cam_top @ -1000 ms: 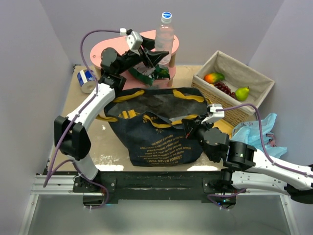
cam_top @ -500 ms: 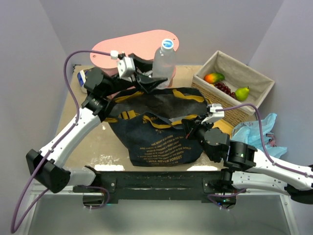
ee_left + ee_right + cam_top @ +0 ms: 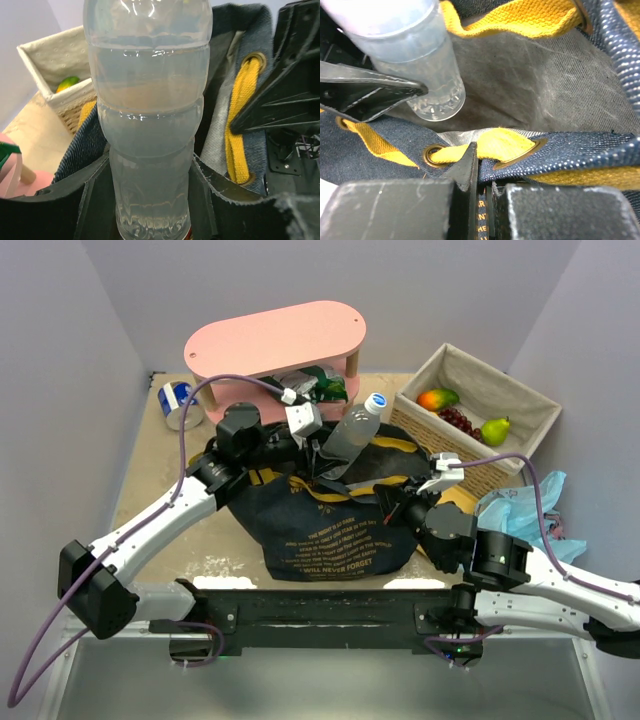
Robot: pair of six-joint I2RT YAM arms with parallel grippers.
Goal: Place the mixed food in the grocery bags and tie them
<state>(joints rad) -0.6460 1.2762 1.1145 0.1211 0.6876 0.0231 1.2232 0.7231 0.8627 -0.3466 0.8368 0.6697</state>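
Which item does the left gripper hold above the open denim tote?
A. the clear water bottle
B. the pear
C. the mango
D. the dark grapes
A: the left gripper grips the clear water bottle, tilted over the denim tote, while the mango, pear and dark grapes lie in the wicker basket.

Pink oval-topped shelf, back centre. Cloth-lined wicker basket, back right. Blue-and-white can, back left on tan tabletop.
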